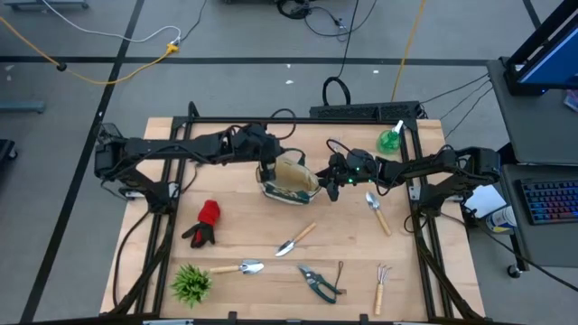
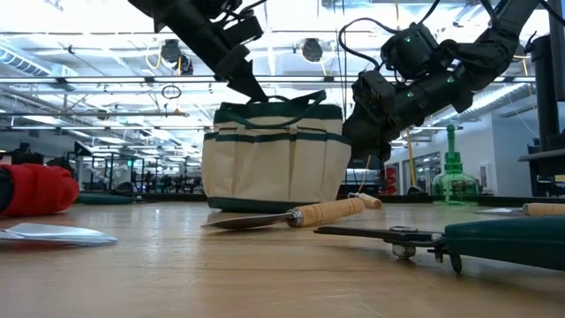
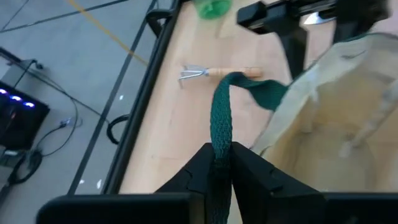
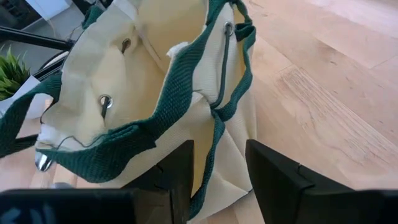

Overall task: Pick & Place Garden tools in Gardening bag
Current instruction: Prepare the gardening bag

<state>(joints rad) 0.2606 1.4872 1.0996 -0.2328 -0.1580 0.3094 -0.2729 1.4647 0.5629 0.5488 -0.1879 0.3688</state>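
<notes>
From above, I see the gardening bag (image 1: 289, 179) mid-table; around it lie three trowels, one fork, one pruner (image 1: 318, 282), one glove (image 1: 204, 223). Left wrist: my left gripper (image 3: 219, 163) pinches the bag's green handle (image 3: 221, 115). Right wrist: my right gripper (image 4: 219, 163) straddles the bag's rim, fingers parted.

1. The right gripper (image 4: 216, 171) has its two dark fingers (image 4: 273, 171) apart, astride the bag's (image 4: 106, 74) green-trimmed rim.
2. A fold of cream canvas and a green strap (image 4: 214, 134) run down between the fingers.
3. The bag's mouth gapes open just ahead of the gripper, metal rivets (image 4: 104, 101) on its inner wall.
4. Bare wooden table (image 4: 323, 93) lies beside the bag.
5. A green plant (image 4: 13, 71) shows beyond the bag.
</notes>
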